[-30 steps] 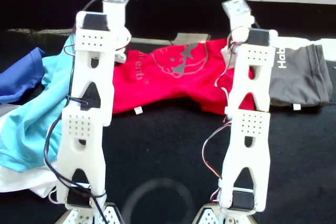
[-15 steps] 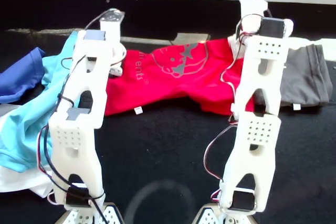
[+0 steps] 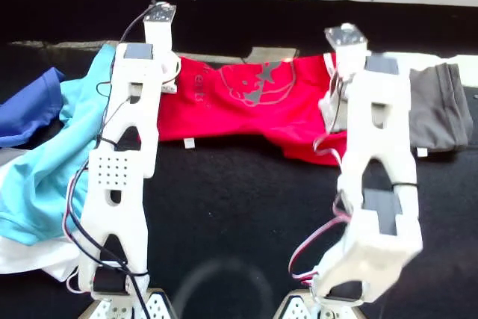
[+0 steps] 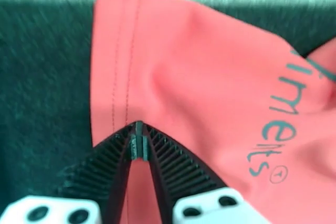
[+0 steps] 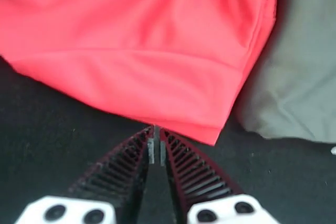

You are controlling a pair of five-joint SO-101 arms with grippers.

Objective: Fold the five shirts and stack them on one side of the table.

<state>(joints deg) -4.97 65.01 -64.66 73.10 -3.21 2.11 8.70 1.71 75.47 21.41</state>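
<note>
Plenty of open room on bare black table (image 3: 239,214) near side, btwn the two arms and up to near hem of red shirt (image 3: 246,113); far side tight, just a thin dark strip before pale back edge. Crowded at L: teal shirt (image 3: 45,162) heaped there, w/ blue shirt (image 3: 26,113) beyond it and white shirt (image 3: 26,255) under its near end. At R, hemmed in by grey shirt (image 3: 441,110) just beside red one, edges touching. Red shirt spread across far-mid table, long axis running L–R, print up, small white tag (image 3: 188,143) on near hem pointing toward arm bases; L end just short of the teal, R end against the grey. L gripper (image 4: 137,129) shut, tips on top of red shirt (image 4: 210,77) at its double-stitched hem, cloth flat under ribbed jaws. R gripper (image 5: 156,132) w/ jaws pressed together, tips right at folded near edge of red shirt (image 5: 131,40), close by grey shirt (image 5: 294,77); can't tell if any cloth caught there
</note>
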